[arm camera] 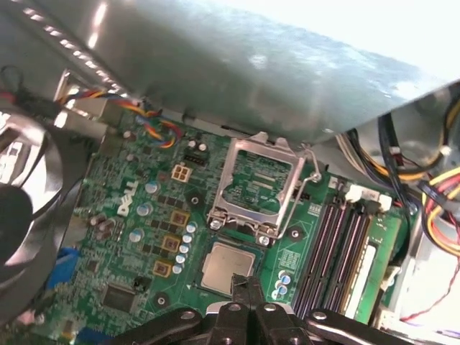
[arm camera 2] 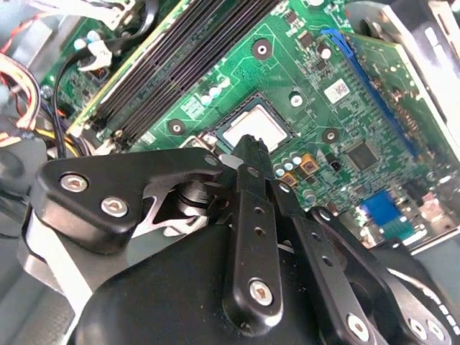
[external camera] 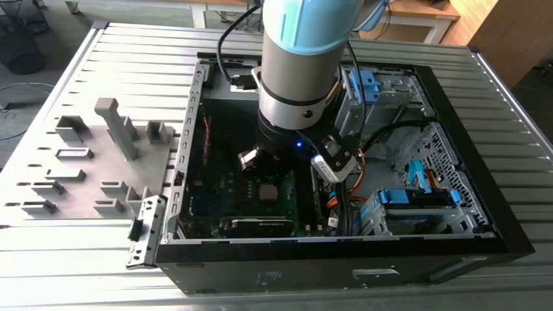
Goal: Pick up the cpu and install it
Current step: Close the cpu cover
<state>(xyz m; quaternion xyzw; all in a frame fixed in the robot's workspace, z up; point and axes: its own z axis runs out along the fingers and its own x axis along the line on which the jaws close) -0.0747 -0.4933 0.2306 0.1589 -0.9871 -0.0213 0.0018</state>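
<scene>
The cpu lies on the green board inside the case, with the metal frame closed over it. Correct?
No. The cpu lies on the green board inside the case, but the metal frame stands open beside it, as the first wrist view shows.

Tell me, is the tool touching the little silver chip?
Cannot tell. In both wrist views the tool overlaps the edge of the cpu, so any gap between them is hidden.

Access to the cpu is open from above. The raised socket frame stands just beside it. Memory slots flank one side, and the case wall rises behind the frame.
</scene>
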